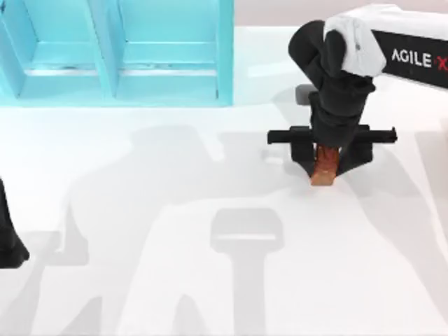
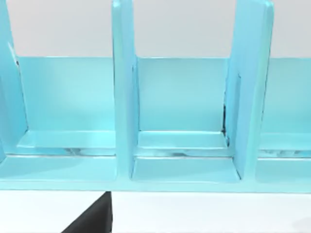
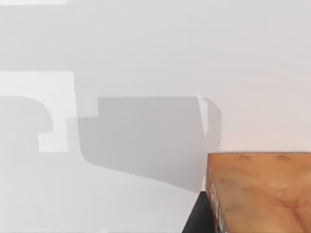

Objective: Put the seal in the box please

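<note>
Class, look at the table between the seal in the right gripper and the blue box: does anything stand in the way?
Nothing visible does. The right gripper holds the seal at the table's right, and the white table towards the blue box at the top left carries only shadows. The left arm sits parked at the left edge.

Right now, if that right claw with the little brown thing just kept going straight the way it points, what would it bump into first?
The right gripper points down with the seal between its fingers. Straight on, the white table would likely come first; the seal's base would meet it. The height left is unclear.
</note>
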{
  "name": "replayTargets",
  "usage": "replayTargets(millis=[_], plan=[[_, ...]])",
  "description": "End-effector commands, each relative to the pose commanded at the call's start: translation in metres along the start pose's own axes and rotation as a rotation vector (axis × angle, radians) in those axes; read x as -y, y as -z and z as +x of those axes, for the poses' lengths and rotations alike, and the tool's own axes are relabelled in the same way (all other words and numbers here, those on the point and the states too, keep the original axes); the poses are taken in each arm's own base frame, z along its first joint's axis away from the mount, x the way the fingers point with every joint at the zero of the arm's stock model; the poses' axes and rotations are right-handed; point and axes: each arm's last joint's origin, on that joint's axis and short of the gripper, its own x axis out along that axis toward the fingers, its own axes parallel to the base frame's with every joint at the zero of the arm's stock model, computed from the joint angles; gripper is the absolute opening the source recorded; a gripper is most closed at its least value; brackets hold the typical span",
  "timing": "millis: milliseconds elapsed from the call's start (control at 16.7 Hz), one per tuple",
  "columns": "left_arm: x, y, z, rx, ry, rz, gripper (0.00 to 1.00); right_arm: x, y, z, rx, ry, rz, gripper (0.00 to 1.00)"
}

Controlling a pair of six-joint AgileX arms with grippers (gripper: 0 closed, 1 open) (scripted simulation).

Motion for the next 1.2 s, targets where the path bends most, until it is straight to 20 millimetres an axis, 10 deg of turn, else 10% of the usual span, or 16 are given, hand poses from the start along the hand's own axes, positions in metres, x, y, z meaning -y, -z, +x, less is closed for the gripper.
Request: replayTargets(millis=[300,780,1200], plan=[[0.0,0.0,0.0,0.0,0.0,0.0,1.0,0.0,-0.003,-0.013,0.005,-0.001,0.003,0.0],[0.0,0.0,0.0,0.0,0.0,0.0,1.0,0.001,-0.001,-0.098,0.0,0.001,0.003,0.0],[0.0,0.0,0.0,0.0,0.0,0.0,1.0,0.017,-0.004,-0.101,-0.003,0.001,0.004,0.0]])
